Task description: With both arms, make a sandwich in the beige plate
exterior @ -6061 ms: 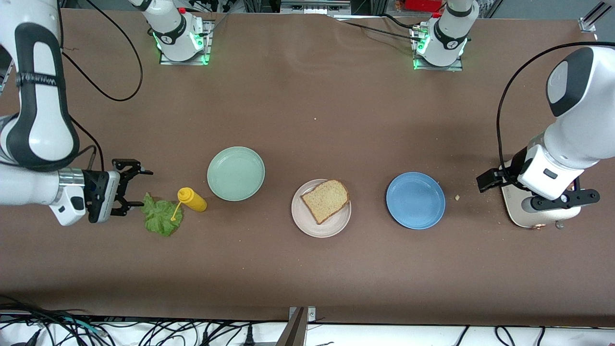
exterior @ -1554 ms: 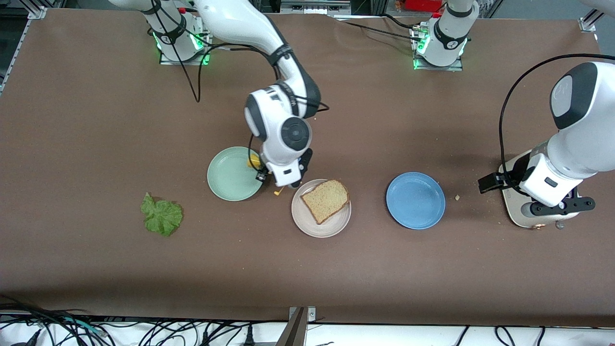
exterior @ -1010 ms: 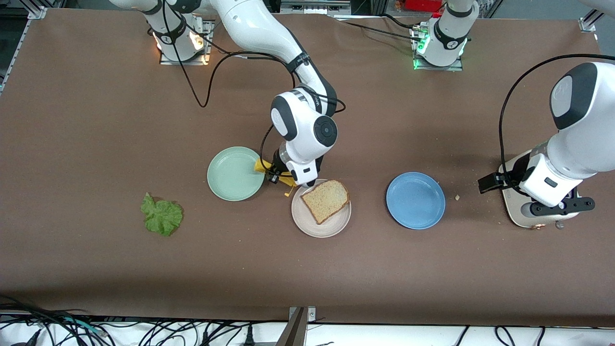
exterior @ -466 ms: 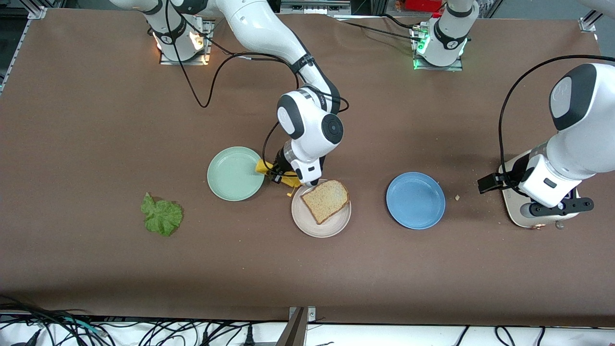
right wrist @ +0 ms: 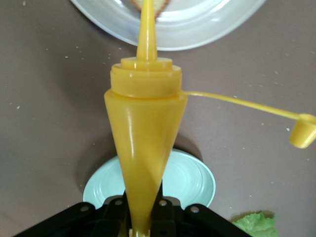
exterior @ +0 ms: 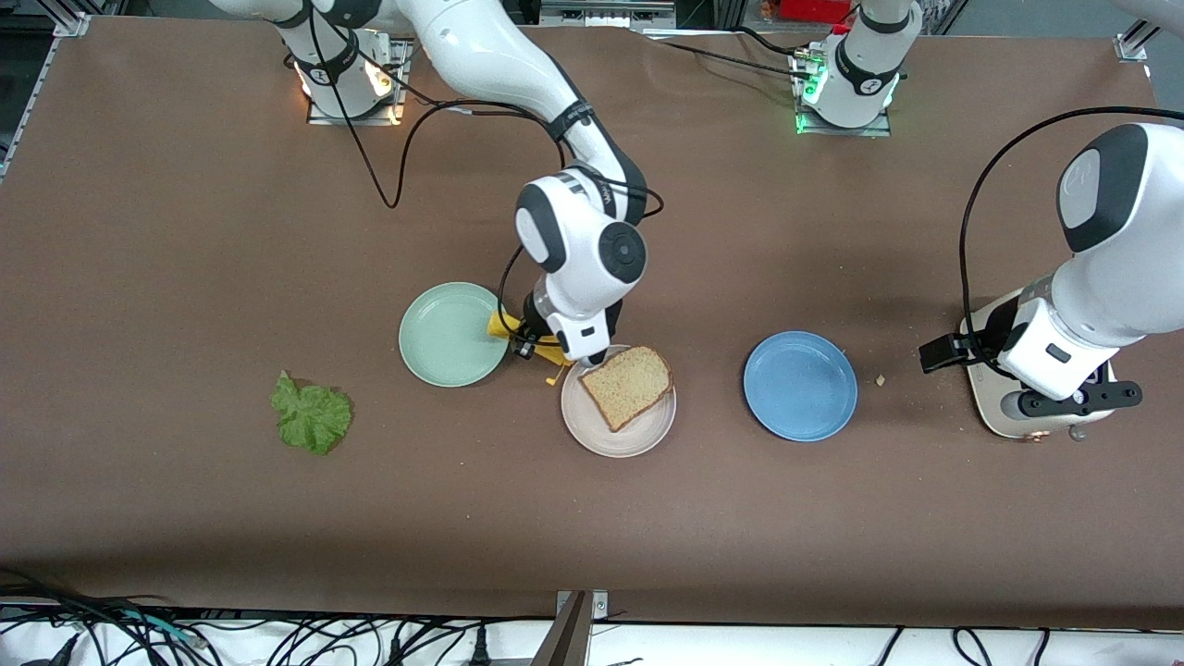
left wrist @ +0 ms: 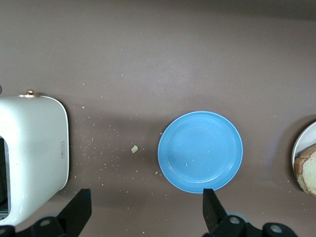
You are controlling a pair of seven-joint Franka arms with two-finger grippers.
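Since six seconds ago, the yellow squeeze bottle point(exterior: 518, 335) has been lifted from beside the lettuce leaf point(exterior: 312, 413) and carried by the right gripper point(exterior: 546, 350) to the rim of the beige plate point(exterior: 622, 435), at about ten o'clock of it; over the last half second the wrist has been drawn slightly back toward the mint-green plate point(exterior: 451, 334). The bottle is clamped between the right fingers, nozzle pointed at the plate, its cap dangling open on a strap. Only one bread slice point(exterior: 628, 383) is lying on the beige plate at the table's centre, so the sandwich is judged barely begun: sauce, lettuce and a second slice appear still to be added. The lettuce is left on the table at eight o'clock of the mint-green plate. The left gripper point(left wrist: 145, 210) is held waiting with its fingers spread wide and empty over the toaster point(exterior: 997, 407), at three o'clock of the blue plate point(exterior: 799, 386).
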